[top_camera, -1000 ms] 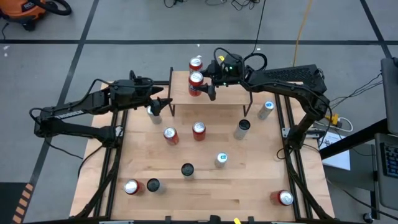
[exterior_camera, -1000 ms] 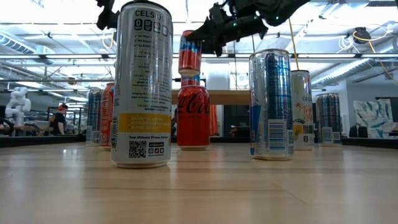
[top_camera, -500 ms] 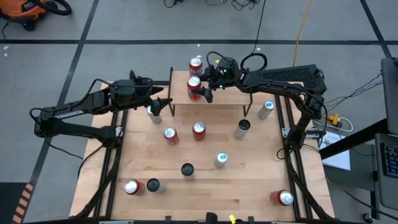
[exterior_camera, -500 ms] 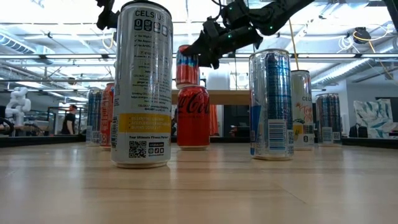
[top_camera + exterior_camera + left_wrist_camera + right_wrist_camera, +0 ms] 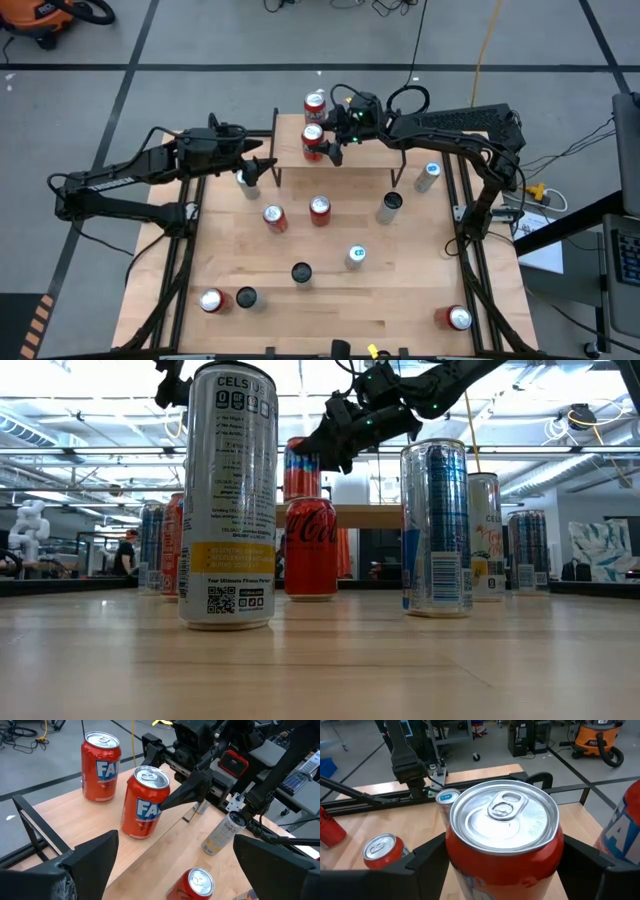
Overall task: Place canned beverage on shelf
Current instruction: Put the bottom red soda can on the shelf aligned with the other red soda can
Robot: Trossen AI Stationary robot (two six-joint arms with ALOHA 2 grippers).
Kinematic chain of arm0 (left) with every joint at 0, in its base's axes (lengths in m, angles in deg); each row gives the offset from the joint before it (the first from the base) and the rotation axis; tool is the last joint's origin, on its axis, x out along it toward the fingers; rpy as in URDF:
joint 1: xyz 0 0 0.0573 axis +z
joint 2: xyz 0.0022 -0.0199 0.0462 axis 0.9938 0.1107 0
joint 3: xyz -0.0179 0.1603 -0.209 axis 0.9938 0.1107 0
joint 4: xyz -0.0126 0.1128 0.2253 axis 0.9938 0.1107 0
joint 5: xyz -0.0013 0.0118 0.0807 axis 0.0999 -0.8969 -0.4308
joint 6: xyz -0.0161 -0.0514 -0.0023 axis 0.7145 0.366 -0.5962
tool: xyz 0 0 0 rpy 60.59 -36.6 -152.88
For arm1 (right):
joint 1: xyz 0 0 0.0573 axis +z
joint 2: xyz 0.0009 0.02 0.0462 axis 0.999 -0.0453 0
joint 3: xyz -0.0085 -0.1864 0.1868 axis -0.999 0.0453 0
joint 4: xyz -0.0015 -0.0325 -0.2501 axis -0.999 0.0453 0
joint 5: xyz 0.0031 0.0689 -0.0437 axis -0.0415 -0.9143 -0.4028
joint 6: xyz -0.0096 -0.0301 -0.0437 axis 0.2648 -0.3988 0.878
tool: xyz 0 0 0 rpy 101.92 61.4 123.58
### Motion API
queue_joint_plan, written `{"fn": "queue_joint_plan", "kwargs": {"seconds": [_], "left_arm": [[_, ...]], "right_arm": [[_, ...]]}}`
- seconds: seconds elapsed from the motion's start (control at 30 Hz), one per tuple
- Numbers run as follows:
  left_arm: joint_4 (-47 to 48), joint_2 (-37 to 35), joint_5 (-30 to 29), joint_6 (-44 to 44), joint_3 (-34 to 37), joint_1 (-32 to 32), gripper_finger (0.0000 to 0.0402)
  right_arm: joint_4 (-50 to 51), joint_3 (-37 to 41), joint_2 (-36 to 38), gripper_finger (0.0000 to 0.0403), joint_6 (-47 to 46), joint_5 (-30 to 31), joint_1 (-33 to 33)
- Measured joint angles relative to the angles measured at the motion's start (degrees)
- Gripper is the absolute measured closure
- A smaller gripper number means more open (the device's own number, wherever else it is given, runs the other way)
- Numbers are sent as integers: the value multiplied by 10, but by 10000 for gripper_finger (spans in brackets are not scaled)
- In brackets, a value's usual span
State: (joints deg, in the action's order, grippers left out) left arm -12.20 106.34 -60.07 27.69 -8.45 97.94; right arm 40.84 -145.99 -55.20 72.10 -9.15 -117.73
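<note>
The shelf point(image 5: 360, 150), a light wooden top on thin black legs, stands at the table's far middle. An orange-red canned beverage point(image 5: 145, 802) stands upright near its left end, with my right gripper point(image 5: 324, 142) part open around it. A second can of the same kind point(image 5: 101, 767) stands on its base on the shelf top, toward the far edge. My left gripper point(image 5: 262, 168) hangs open over the table by the shelf's left end and holds nothing. My right gripper has the can's side wall point(image 5: 161, 800) between its two fingers point(image 5: 427, 865), one on each side, at about mid-height. The fingers come nearly level from the table's right side. The can stands upright with its base on the shelf top point(image 5: 65, 820).
Several more cans stand on the table before the shelf: a silver one point(image 5: 247, 180) under the left gripper, red ones point(image 5: 273, 215) point(image 5: 319, 208), a dark one point(image 5: 390, 205) and a pale one point(image 5: 430, 175). Further cans stand toward the near edge.
My right gripper has sunk with the can and shifted a little toward the table's left. The can, held upright well above the shelf top a second ago, is now lower, at the level of the shelf top.
</note>
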Motion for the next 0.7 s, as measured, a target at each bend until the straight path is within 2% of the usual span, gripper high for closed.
{"fn": "queue_joint_plan", "kwargs": {"seconds": [0.33,0.57,0.7], "left_arm": [[0,0,0,0,0,0,4],[0,0,0,1,0,0,4],[0,0,5,1,0,0,4]], "right_arm": [[-5,0,1,45,8,16,-2],[5,0,28,32,-2,19,-9],[46,0,60,32,-21,31,-11]]}}
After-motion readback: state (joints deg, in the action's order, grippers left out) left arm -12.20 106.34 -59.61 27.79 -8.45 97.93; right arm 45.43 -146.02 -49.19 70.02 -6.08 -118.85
